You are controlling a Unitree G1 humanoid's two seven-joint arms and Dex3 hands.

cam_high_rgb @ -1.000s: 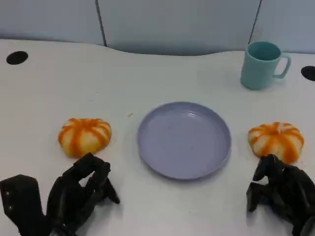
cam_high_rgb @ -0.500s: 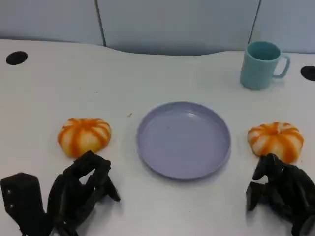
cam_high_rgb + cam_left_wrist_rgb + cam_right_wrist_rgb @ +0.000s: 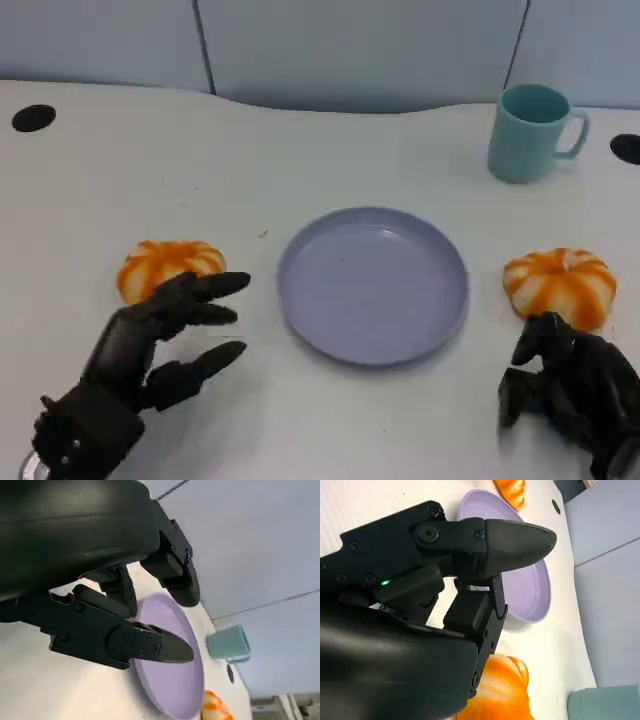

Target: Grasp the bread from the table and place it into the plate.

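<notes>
Head and right wrist views — left bread (image 3: 160, 263)

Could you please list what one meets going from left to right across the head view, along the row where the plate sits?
Left bread → plate → right bread

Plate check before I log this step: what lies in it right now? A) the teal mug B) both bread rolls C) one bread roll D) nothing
D: the plate is bare; one bread roll sits left of it, the other bread roll right, the teal mug behind.
</notes>
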